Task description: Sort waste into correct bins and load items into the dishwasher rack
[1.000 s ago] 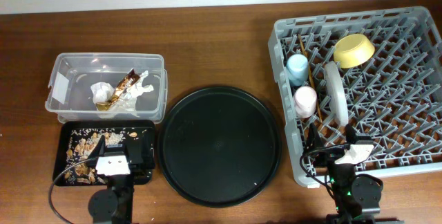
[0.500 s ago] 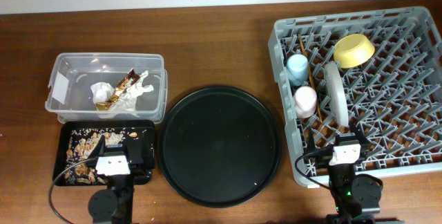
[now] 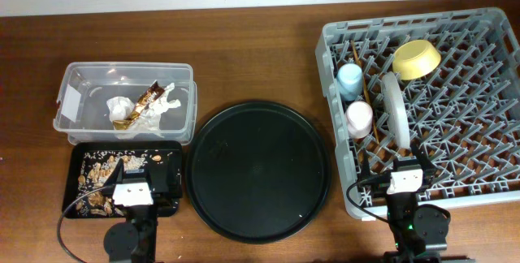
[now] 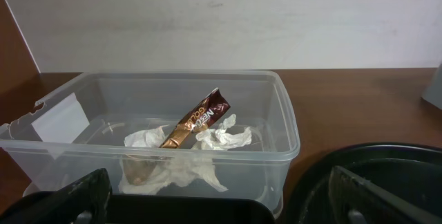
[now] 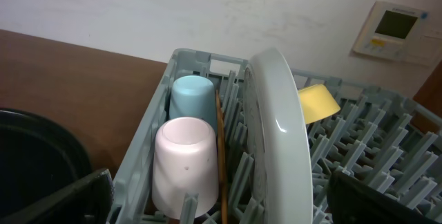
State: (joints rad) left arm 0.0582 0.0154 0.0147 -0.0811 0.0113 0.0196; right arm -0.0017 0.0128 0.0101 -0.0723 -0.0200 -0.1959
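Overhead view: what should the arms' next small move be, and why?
Probably just keep the open left claw and right claw still. The round black tray looks bare; napkin and wrapper lie in the clear tub, food scraps in the small black tray, and blue cup, pink cup, bowl, plate and chopsticks are in the rack.

The left gripper [image 3: 140, 172] hangs open above the black rectangular tray [image 3: 70, 165], clear tub [image 3: 122, 67] beyond it. The right gripper [image 3: 396, 165] hangs open over the grey rack [image 3: 487, 133], pink cup [image 3: 358, 119] ahead.
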